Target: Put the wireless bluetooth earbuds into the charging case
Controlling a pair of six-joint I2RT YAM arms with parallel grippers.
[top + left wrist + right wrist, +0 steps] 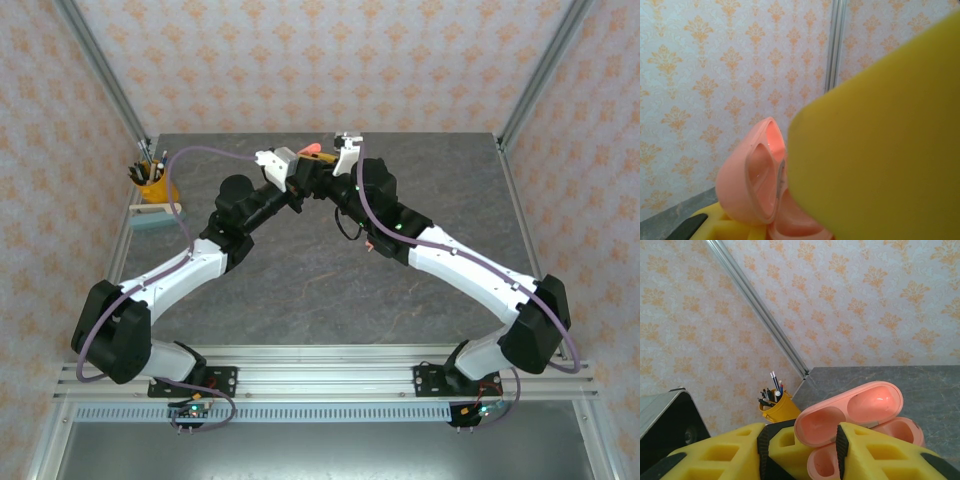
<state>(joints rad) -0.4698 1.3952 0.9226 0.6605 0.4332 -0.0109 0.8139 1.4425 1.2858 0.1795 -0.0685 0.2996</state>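
The charging case (312, 150) is pale pink and held above the far middle of the table with its lid swung open. My left gripper (285, 162) is shut on it. In the left wrist view the open lid (756, 175) stands beside one big yellow finger (875, 150), with my left gripper (775, 215) closed around the base. My right gripper (343, 150) meets it from the right. In the right wrist view the case (850, 412) shows empty lid hollows, and my right gripper (801, 434) stands open with its pads either side of the case's near end. One earbud shows on the table by my right forearm.
A yellow cup of pens (152, 185) (780, 407) stands at the table's far left, with a teal block (155, 218) in front of it. A small pink earbud (368, 244) lies by the right forearm. Metal frame posts (760, 310) rise at the back corners.
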